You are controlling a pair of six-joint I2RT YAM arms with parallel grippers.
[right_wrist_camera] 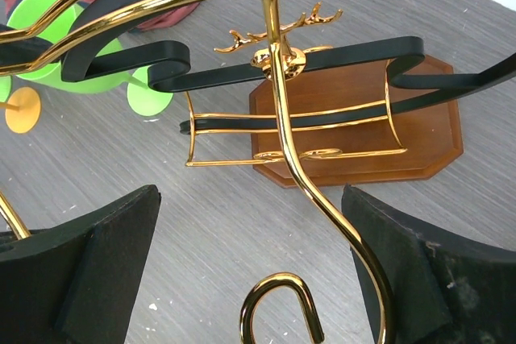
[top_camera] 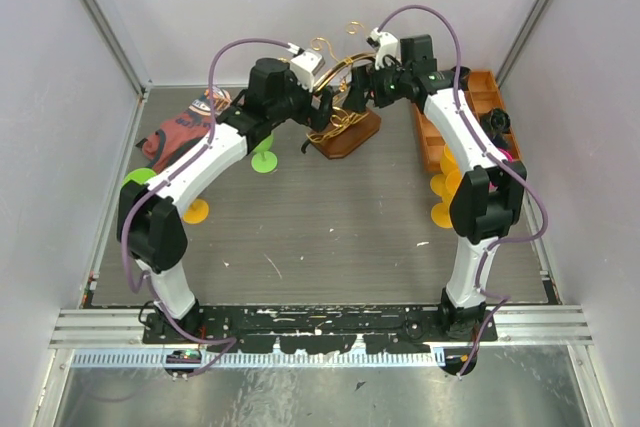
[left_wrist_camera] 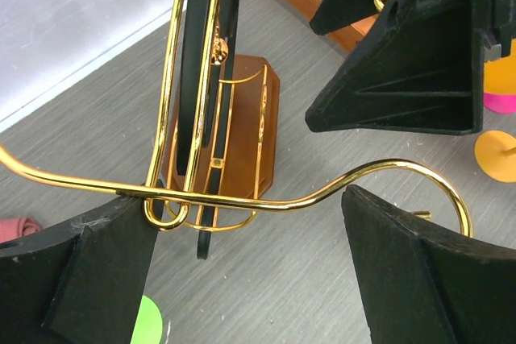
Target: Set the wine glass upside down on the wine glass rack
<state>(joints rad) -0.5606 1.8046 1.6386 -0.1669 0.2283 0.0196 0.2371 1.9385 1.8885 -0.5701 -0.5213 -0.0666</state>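
Grey wood-grain table [top_camera: 330, 227] is carrying everything we are looking at; at its far left a reddish cloth [top_camera: 180, 132] is lying crumpled, and near it green wine glasses [top_camera: 265, 161] and an orange wine glass [top_camera: 196, 211] are sitting with their round feet showing, though we are not managing to tell which way up; none is being held. Moving towards the middle, the left gripper [top_camera: 322, 115] is hovering at the wine glass rack [top_camera: 350, 137], its jaws spread wide; in the left wrist view a scrolled gold arm [left_wrist_camera: 395, 161] is running across the gap between the black fingers [left_wrist_camera: 81, 271], nothing pinched. The rack is standing upright at the rear centre on its glossy brown octagonal base [right_wrist_camera: 419, 134], between the two grippers. On its right side the right gripper [top_camera: 357, 95] is reaching in with jaws likewise gaping, a gold hook [right_wrist_camera: 278, 277] curling between them. Further right a compartmented wooden tray [top_camera: 487, 82] is lying along the table's edge, with orange glasses [top_camera: 441, 213] sitting just beside it.
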